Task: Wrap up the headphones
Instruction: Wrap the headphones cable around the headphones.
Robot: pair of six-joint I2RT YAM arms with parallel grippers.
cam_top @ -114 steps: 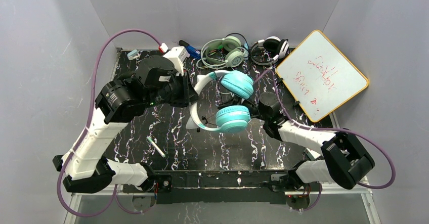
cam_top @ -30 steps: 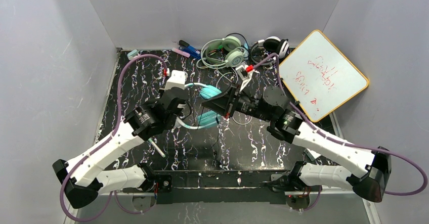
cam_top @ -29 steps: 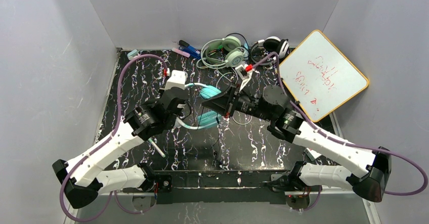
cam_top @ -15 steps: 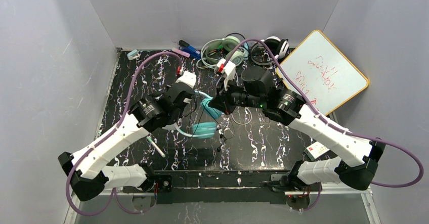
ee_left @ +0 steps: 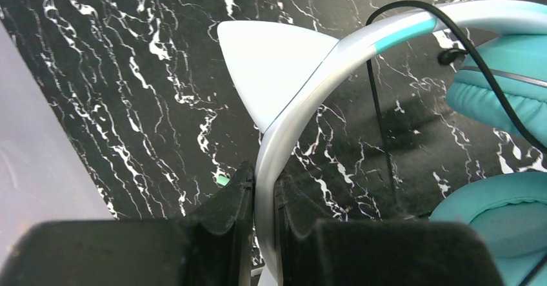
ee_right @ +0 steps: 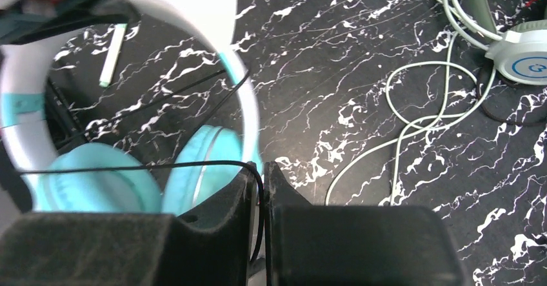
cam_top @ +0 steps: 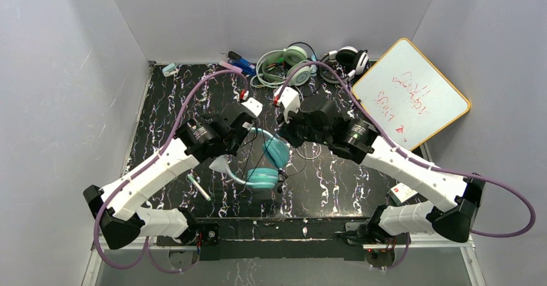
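Note:
The teal headphones (cam_top: 263, 177) with a white cat-ear band hang over the middle of the table. My left gripper (ee_left: 264, 177) is shut on the white band (ee_left: 293, 115) just below a cat ear (ee_left: 271, 66). Both teal cups (ee_left: 509, 86) show at the right of the left wrist view. A thin black cable (ee_right: 161, 166) runs from the cups into my right gripper (ee_right: 261, 167). Its jaws stand a narrow slit apart, so the cable lies loose between them. From above, the left gripper (cam_top: 240, 145) and right gripper (cam_top: 288, 137) flank the headset.
Mint-green headphones (cam_top: 287, 66) with a pale cable (ee_right: 413, 105) and black-and-white headphones (cam_top: 345, 60) lie at the back. A whiteboard (cam_top: 409, 95) leans at the right. A pen (cam_top: 198, 187) lies near the front left, and markers (cam_top: 240, 62) lie at the back.
My left arm has carried the teal headset toward the near edge and turned it. The right jaws, pinched on the cable before, are just starting to open.

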